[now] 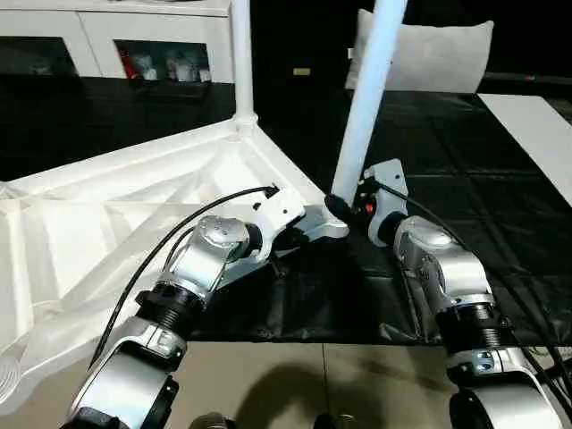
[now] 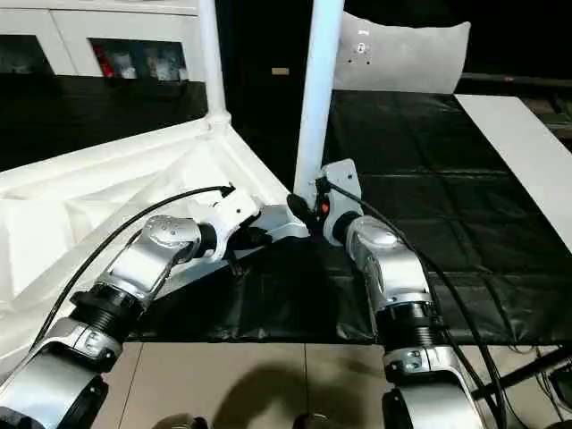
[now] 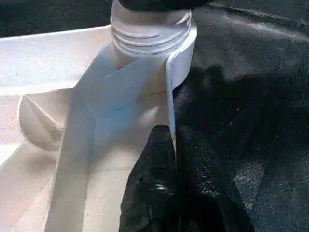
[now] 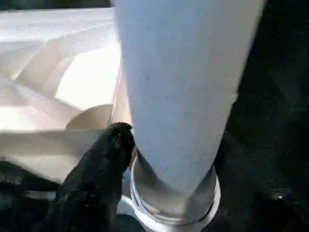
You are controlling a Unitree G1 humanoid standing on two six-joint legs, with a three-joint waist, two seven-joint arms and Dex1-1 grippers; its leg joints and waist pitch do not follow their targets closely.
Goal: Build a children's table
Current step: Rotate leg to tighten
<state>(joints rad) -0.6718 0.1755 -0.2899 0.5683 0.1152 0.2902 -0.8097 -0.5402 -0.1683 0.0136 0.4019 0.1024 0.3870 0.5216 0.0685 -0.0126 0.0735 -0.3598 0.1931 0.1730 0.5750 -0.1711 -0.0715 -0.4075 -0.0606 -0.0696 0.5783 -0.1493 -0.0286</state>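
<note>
The children's table top (image 1: 116,223) lies upside down on a black mat, ribbed underside up. One white leg (image 1: 241,54) stands upright in the far corner socket. A second leg (image 1: 366,107) rises, leaning slightly right, from the near corner socket (image 1: 326,223), and its threaded base (image 3: 152,34) sits in that socket. My left gripper (image 1: 295,237) is shut on the thin rim wall (image 3: 171,96) just beside this socket. My right gripper (image 1: 347,206) is at the foot of the leaning leg (image 4: 183,96), right above the socket.
The black mat (image 1: 447,152) covers the work table under and right of the table top. A white cabinet (image 1: 134,36) stands at the back left, and a grey pillow (image 1: 429,54) leans at the back. A white panel (image 1: 536,125) lies far right. Light floor (image 1: 313,375) runs along the front.
</note>
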